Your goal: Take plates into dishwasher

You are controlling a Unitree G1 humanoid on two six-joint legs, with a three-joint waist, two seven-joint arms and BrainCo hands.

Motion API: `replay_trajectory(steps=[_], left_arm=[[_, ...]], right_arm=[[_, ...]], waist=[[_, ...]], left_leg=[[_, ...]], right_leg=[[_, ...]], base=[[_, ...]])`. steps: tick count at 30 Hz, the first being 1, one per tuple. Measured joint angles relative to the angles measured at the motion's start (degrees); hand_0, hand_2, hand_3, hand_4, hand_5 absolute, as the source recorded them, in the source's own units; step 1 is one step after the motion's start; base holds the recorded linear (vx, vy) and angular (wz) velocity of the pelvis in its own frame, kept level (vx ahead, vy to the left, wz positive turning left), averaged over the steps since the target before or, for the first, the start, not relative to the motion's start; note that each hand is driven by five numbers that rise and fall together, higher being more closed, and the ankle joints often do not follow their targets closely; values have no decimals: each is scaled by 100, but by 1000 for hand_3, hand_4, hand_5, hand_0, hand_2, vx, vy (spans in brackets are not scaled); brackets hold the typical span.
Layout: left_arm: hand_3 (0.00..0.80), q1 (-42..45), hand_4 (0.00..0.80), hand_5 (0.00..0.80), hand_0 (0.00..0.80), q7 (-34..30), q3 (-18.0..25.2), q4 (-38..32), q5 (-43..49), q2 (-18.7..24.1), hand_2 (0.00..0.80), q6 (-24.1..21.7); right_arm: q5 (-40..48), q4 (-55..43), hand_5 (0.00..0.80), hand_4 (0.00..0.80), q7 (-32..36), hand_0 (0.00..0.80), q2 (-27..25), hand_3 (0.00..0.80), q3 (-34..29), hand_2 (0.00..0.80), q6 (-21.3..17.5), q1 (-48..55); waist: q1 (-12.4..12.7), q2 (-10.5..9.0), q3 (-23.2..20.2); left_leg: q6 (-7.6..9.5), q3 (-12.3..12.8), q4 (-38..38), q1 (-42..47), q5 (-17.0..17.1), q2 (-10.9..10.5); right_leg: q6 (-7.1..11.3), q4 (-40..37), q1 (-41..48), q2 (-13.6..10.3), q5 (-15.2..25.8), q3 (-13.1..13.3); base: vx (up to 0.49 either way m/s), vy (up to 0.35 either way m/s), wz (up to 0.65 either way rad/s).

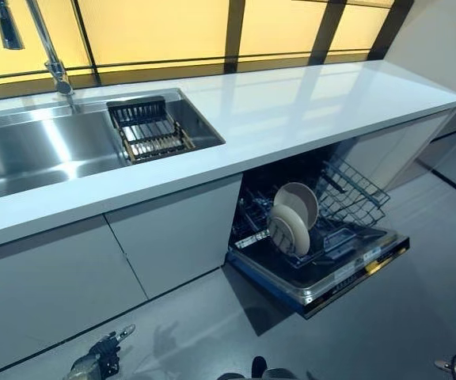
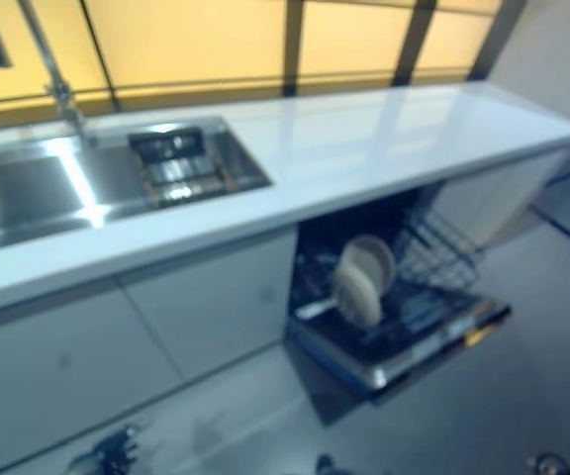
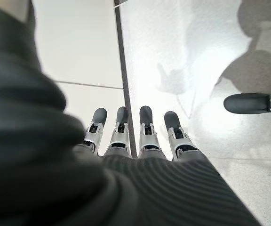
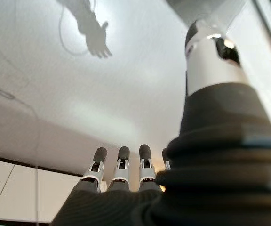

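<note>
You saw two pale plates (image 1: 294,218) standing on edge in the lower rack (image 1: 347,237) of the open dishwasher (image 1: 323,273), right of centre in the left eye view, one just in front of the other and both upright between the tines. A dark wire basket (image 1: 353,192) tilted up behind them, at the right of the opening under the counter. Both of your hands hung low and held nothing. The left hand (image 1: 101,360) showed at the lower left edge of the frame, well apart from the dishwasher, and in its wrist view its fingers (image 3: 146,136) were straight and relaxed over the floor. The right hand (image 4: 121,176) appeared at the lower right corner of the frame and in its own wrist view, its fingers likewise straight and empty, thumb raised apart from them. The white countertop (image 1: 291,111) ran across the middle of the frame, with nothing on it between the sink and its right end. At the upper left sat the steel sink (image 1: 30,150), a dark slatted drain tray (image 1: 149,131) resting in its right end and a tall tap (image 1: 46,47) rising behind it. Grey cabinet fronts (image 1: 133,253) filled the space below the counter to the left of the dishwasher. The floor (image 1: 418,317) was smooth grey, and yellow-lit panels (image 1: 157,28) with dark frames lined the wall behind.
</note>
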Motion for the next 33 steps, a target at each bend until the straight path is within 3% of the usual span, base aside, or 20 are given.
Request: replay_trajectory(steps=[5,9,11,14,16,21,29,33], left_arm=[[0,-54,0,0,0,26,0,-59,-42,19,0,10],[0,-382,0,0,0,178,4,-265,-378,-48,0,13],[0,-381,0,0,0,194,7,-338,-419,-55,0,11],[0,-403,0,0,0,222,5,-316,-454,-291,0,-38],[0,-405,0,0,0,182,0,-243,-454,-433,0,-21],[0,-415,0,0,0,67,-167,-241,-455,-549,0,-8],[0,-221,0,0,0,-108,-167,-242,-449,-488,0,-22],[0,-324,0,0,0,-167,-210,-238,-468,-478,0,-133]], right_arm=[[445,3,0,0,-216,0,427,0,256,0,-139,-130],[1483,130,0,0,-421,0,584,0,523,0,-252,-566],[1775,107,0,0,-432,0,731,0,531,0,-350,-680],[2141,163,0,0,-413,0,831,0,619,0,-541,-930],[2193,244,0,0,-438,0,833,0,561,0,-586,-1100],[2510,215,0,0,-546,0,866,0,366,0,-875,-1042],[3172,266,0,0,-744,0,805,0,171,0,-975,-1032],[3739,280,0,0,-714,0,666,0,174,0,-975,-1469]], waist=[[55,413,154],[115,754,602],[208,811,693],[287,927,869],[277,816,977],[169,776,1075],[184,1163,1348],[177,1310,1586]], left_leg=[[-77,-515,-60,-269,133,2],[-14,-915,109,-837,286,43],[45,-949,-47,-823,387,130],[399,-930,-155,-1044,614,243],[609,-732,-64,-1111,726,178],[444,-675,-264,-1009,718,-92],[384,-783,-229,-945,744,-280],[328,-732,248,-1320,650,-296]], right_leg=[[29,204,-275,-53,-64,144],[-43,425,-601,-1,-110,-51],[-98,393,-605,80,-147,-144],[-248,383,-761,224,-155,-295],[-283,450,-848,93,-191,-303],[-99,554,-784,-150,-209,-390],[54,468,-558,-329,-224,-462],[20,1276,-1058,-486,-576,-426]], base=[[-324,-336,15],[-214,-301,41],[-188,-181,22],[-187,-121,32],[-153,89,15],[-26,-24,18],[-91,-14,12],[-98,4,10]])
